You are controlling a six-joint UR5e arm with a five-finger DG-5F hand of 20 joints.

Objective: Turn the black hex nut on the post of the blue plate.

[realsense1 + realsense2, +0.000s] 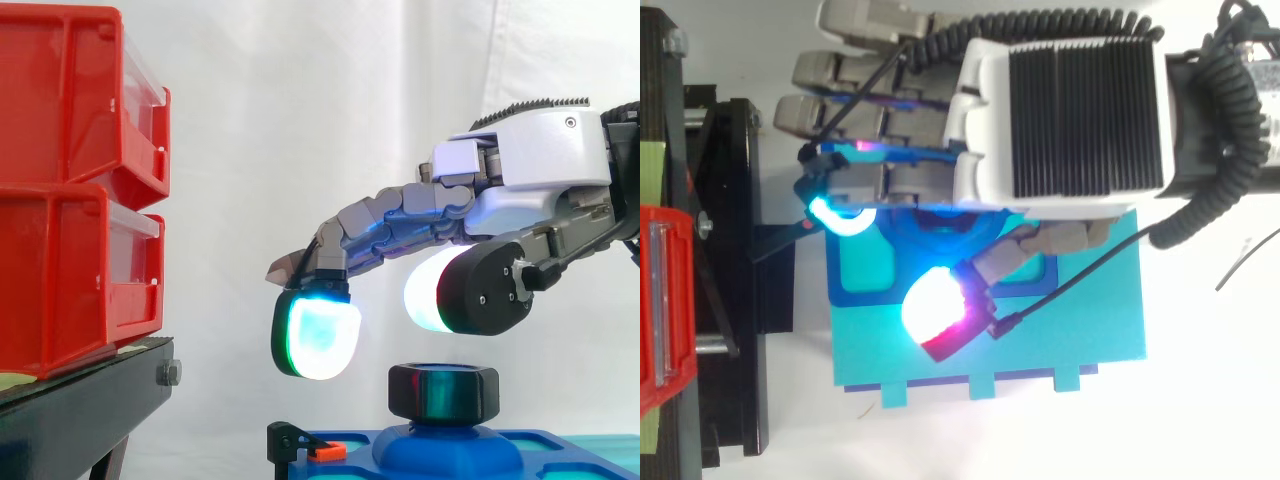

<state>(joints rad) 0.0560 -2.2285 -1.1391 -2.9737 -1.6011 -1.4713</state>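
open hand [540, 150] hovering over the black hex nut [443, 392]
the nut sits untouched on the post of the blue plate [450, 455], just below the spread fingers [316, 335], which hold nothing. if they close off-centre, they may slip off the flats.

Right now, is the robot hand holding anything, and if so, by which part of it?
Nothing is held. The robot hand hovers open above the black hex nut, and its fingertips are clear of the nut.
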